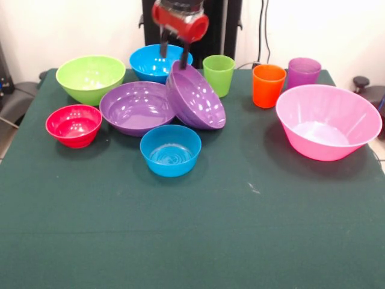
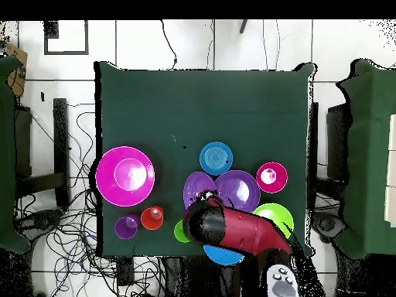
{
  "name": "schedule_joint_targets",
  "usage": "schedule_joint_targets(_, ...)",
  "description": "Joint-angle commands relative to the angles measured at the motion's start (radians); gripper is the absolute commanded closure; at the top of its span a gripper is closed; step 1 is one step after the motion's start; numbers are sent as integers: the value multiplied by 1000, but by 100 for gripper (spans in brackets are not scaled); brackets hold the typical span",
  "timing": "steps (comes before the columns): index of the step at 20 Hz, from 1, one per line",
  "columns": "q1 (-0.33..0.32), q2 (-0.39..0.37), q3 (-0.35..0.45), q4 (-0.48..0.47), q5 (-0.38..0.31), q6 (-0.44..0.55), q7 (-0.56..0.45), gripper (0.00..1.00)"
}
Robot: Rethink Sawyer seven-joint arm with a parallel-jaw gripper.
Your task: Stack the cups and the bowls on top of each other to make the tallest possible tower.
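The claw (image 1: 173, 57) is open at the top rim of the tilted purple bowl (image 1: 195, 96), one finger inside the rim and one outside, the bowl leaning tipped on edge. The bowl is directly below the claw, its mouth facing up and away from the flat purple bowl (image 1: 137, 106) just beside it, lower edge down near the desk (image 1: 192, 241). That neighbour looks like the natural landing spot. It's tight here: the far blue bowl (image 1: 157, 62) sits behind, the green cup (image 1: 218, 74) close by, the near blue bowl (image 1: 171, 150) in front. Wide open cloth lies toward the camera.
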Motion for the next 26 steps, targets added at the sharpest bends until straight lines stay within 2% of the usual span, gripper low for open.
schedule_joint_targets(1, 68, -130, 15, -56, 71, 283, 108, 0)
schedule_joint_targets(5, 88, -132, 9, -71, 85, 298, 124, 0)
schedule_joint_targets(10, 93, -89, 23, -79, 106, 240, 142, 0)
schedule_joint_targets(14, 115, -3, 15, -117, 116, 145, 186, 0)
schedule_joint_targets(18, 163, 97, 7, -170, 149, 67, 232, 0)
schedule_joint_targets(21, 211, 151, -21, -213, 185, 56, 264, 0)
schedule_joint_targets(26, 243, 193, -23, -234, 248, 41, 265, 0)
